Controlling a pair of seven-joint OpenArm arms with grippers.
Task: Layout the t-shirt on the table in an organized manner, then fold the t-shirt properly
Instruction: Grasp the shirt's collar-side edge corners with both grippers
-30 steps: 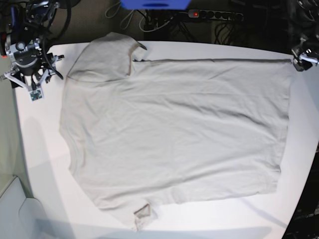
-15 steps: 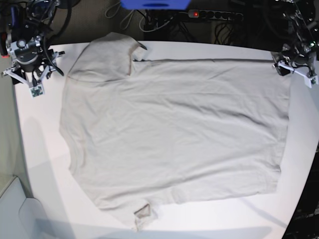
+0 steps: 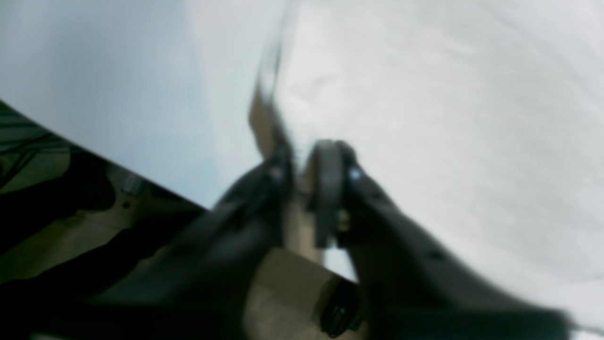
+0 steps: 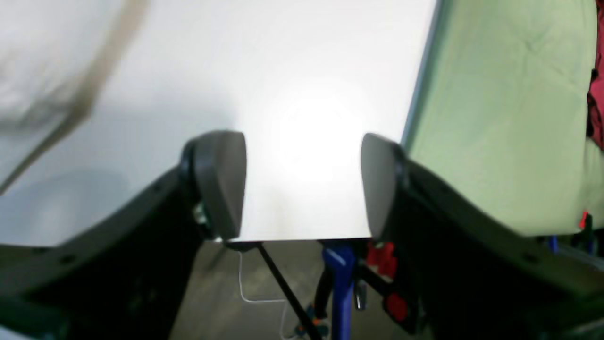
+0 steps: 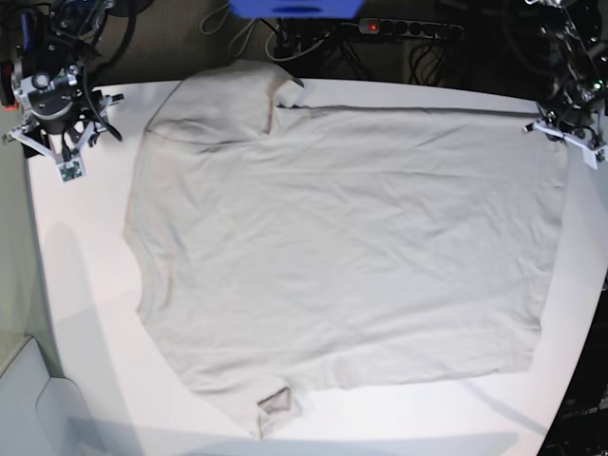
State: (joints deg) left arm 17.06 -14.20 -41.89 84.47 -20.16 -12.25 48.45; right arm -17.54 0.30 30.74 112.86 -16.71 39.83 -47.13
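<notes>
Grey-beige cotton, spread nearly flat across most of the white table point(image 5: 85, 313), collar end toward the base view's left, hem toward the right. Looks like the layout step, judging by the t-shirt point(image 5: 342, 256) lying open with only soft ripples and one sleeve point(image 5: 274, 407) curled under at the near edge. Left gripper point(image 3: 302, 174) pressed together on a thin strip of cloth at the far hem corner, blurry in the wrist view but clearly pinching fabric between the pads. Right gripper point(image 4: 302, 184) spread wide over bare tabletop near the far collar-side corner, holding nothing, shirt edge off to one side of its wrist view. To do this bit well: pull low and parallel to the surface, not up, otherwise the corner lifts and drags a fold along the far edge. Probably worth keeping tension gentle, since cotton this light slides as a whole sheet instead of stretching flat. Would also bring the idle pincer over to pin or grab the shoulder near the far sleeve point(image 5: 223, 100), which sits bunched and overlaps the body a bit. Then sort that tucked near sleeve before any folding, or the crease gets baked in. Main risk looks like dragging the hem past the table's right edge, not much margin there.
</notes>
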